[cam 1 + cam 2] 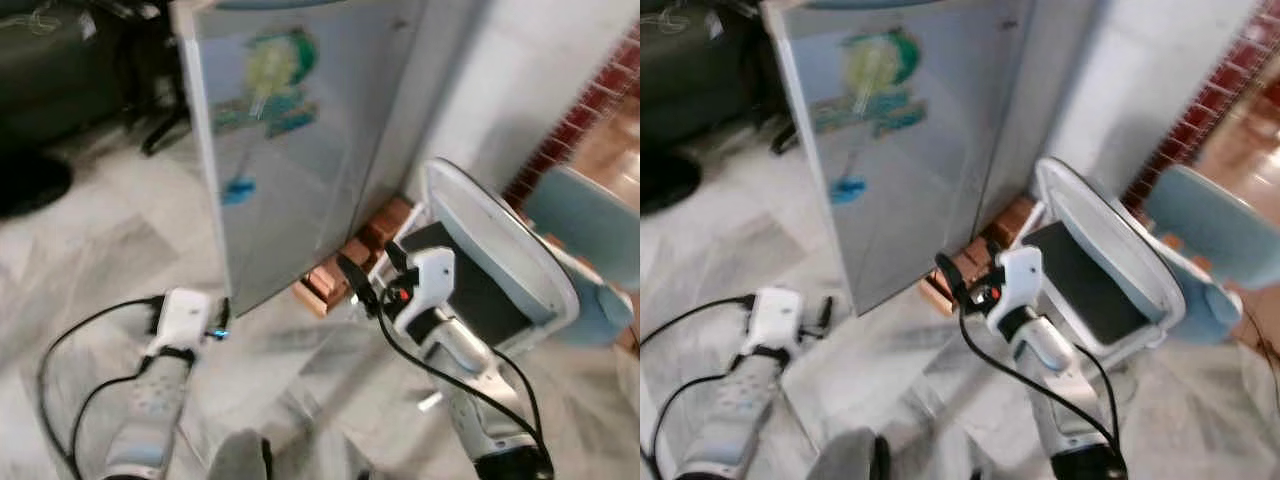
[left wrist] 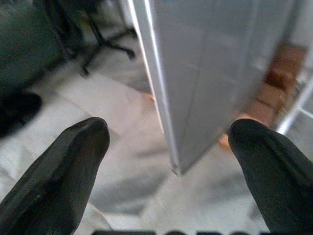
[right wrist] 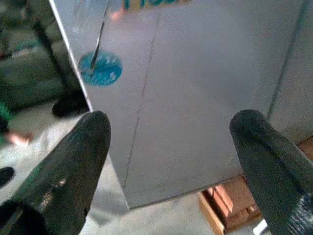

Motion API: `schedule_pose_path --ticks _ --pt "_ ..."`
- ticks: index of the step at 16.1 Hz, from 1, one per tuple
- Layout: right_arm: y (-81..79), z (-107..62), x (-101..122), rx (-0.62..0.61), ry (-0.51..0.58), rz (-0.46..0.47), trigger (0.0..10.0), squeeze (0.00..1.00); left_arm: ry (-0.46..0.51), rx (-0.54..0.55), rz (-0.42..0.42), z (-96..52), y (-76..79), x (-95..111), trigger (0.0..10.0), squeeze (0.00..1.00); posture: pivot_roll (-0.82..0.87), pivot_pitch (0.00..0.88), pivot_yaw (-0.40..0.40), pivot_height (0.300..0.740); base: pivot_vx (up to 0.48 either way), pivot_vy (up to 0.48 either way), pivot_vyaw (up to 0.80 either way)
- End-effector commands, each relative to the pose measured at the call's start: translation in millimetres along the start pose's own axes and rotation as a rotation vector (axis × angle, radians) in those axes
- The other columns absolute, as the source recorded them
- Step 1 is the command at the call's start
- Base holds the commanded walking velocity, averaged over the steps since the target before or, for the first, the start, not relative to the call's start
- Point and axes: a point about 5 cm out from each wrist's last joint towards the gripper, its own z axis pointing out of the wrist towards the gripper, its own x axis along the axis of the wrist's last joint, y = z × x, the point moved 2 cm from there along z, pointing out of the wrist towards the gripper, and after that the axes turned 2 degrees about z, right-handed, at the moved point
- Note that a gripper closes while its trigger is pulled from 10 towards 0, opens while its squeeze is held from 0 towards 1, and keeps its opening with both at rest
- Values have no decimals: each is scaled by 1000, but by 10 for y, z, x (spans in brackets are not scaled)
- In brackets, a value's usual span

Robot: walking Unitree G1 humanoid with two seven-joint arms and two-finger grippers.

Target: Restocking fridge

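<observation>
Both the left gripper (image 2: 171,161) and right gripper (image 3: 168,156) hold their jaws wide, empty, facing the fridge (image 1: 300,150).

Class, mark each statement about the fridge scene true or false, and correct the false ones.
1. The fridge door is shut. True.
2. The left pincer grips a bottle. False: its fingers are spread with nothing between them.
3. Bricks lie at the fridge's base. True.
4. The right pincer is clamped on the door edge. False: it is open, facing the fridge front.
5. A blue round sticker sits on the fridge front. True.
</observation>
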Motion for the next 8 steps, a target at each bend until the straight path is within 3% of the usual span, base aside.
schedule_pose_path --ticks 1,3,5,8 --pt "159 -65 -74 -70 -37 -1 10000 0 3 -12 -5 -18 63 1 10000 0 122 75 -69 740 0 472 0" --pt "302 -75 -87 -164 -29 -60 10000 0 22 4 -15 20 19 57 10000 0 122 71 -68 740 0 472 0" --pt "441 -78 -82 -263 -27 -22 10000 0 61 -6 -22 36 -18 148 10000 0 121 66 -68 740 0 476 0" --pt "590 -112 -26 -383 5 -122 10000 0 86 15 -62 -1 -125 212 10000 0 120 59 -68 740 0 480 0"
